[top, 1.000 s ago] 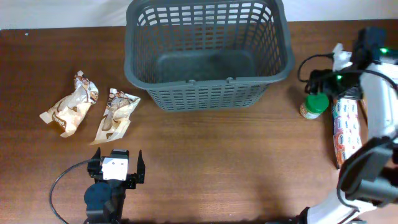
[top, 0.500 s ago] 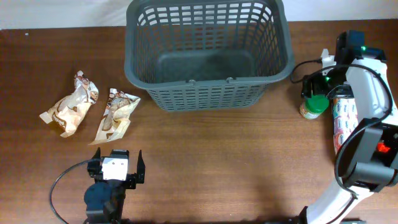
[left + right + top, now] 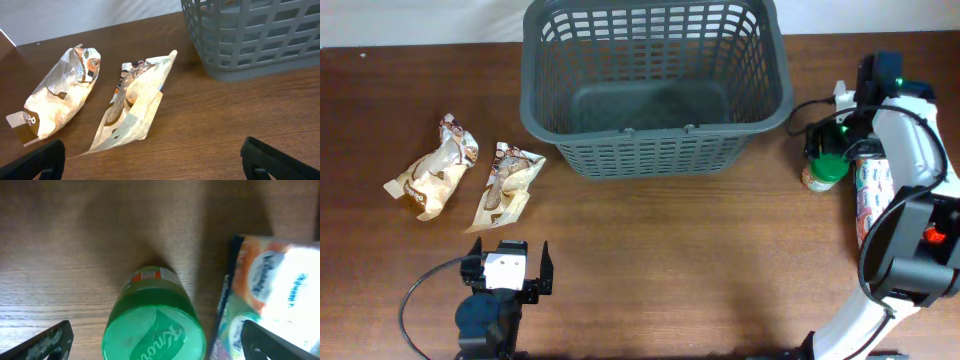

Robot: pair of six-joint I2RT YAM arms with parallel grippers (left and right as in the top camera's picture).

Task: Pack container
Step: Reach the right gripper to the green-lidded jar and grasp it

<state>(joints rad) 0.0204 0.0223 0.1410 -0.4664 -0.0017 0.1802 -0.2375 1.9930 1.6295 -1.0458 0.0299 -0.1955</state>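
Right gripper (image 3: 155, 341): jaws spread wide, poised above a jar (image 3: 150, 287) with a green lid. One fingertip shows at each lower corner of the wrist view. Neither touches the jar. The lid carries pale script that appears to begin "Kno"; the remainder is not legible. The jar label shows a red and white band with no readable text.

Just beside the jar, on its right, lies a long printed packet (image 3: 270, 285) in orange, white and green. Its lettering is blurred and cannot be read with confidence.

Left gripper (image 3: 510, 247): jaws parted, nothing between them, raised near the front edge of the brown wooden table (image 3: 700, 260). Ahead of it lie two clear and tan snack bags (image 3: 60, 97) (image 3: 134, 102), side by side and apart from each other. Their print is too small to read.

The container (image 3: 655, 150): large dark grey plastic basket, rectangular with rounded corners, slotted lattice walls and a thick rim. It stands upright at the far middle of the table. Its floor appears bare.

Position: in the overhead view the right gripper stands off the container's right front corner, near it but not touching. The left gripper is well apart from the container, which lies ahead and to the right in the left wrist view.
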